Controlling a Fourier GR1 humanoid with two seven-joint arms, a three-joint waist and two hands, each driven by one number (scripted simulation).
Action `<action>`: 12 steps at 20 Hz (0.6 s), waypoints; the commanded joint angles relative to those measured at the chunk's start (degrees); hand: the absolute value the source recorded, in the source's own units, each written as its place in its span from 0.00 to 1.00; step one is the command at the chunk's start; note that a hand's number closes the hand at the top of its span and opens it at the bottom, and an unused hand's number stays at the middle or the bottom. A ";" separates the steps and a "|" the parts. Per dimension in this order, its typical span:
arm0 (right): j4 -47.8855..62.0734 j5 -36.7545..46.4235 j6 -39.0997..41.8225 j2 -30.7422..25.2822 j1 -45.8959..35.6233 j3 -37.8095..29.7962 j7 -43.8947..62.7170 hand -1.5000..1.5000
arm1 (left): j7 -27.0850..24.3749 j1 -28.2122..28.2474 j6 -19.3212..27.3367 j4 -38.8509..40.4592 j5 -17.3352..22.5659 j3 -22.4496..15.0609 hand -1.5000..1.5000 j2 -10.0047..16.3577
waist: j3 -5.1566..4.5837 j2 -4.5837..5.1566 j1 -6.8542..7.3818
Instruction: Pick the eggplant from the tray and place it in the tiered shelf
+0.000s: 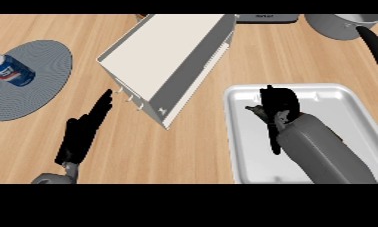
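**Q:** Entry for this moment. Where is your right robot hand?

**A:** My right robot hand (279, 103) is over the upper middle of the white tray (325, 96), palm down, with the grey forearm crossing the tray from the lower right. Open or closed: I cannot tell. The robot hand is black and reads as one dark mass against the white.

**Q:** And the eggplant?

**A:** I cannot pick it out. If it is in the tray, it is hidden under that dark mass. The part of the tray that shows is bare white.

**Q:** Left side?

**A:** My left robot hand (83, 133) is over the table (199, 146) at lower left. It is open, with straight fingers pointing up and to the right. The fingertips are just beside the near corner of the shelf (166, 46); I cannot tell whether they touch it. It holds nothing.

**Q:** How does the shelf lie?

**A:** It lies diagonally on the table, from centre-left up towards the top edge. It is a white open box, left of the tray and apart from it.

**Q:** Anything else noted?

**A:** A round grey mat (44, 56) lies at far left, with a blue can (15, 71) on it. A grey pot (332, 26) is at top right, beyond the tray, well apart from both robot hands.
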 commanded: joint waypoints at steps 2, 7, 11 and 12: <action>8.86 5.32 -0.52 3.59 -2.48 -1.63 -1.67 0.00 | 2.62 -0.90 -2.17 -2.01 0.56 1.28 0.50 -0.31 | 0.06 0.18 0.26; 7.52 7.68 -0.36 3.20 0.55 -3.85 -4.48 1.00 | 1.62 -1.18 -1.19 0.11 -2.38 1.23 0.50 -2.04 | 0.06 0.15 0.02; 7.13 7.99 -1.98 3.41 2.65 -1.89 -10.92 1.00 | 2.23 -1.56 -2.05 -0.10 -1.20 2.90 0.50 -1.27 | 0.07 0.18 0.05; 5.91 8.37 -2.02 5.15 2.47 -1.99 -9.22 1.00 | -1.92 -0.92 -0.99 3.63 -3.26 2.14 0.50 -2.48 | 0.04 0.19 -0.12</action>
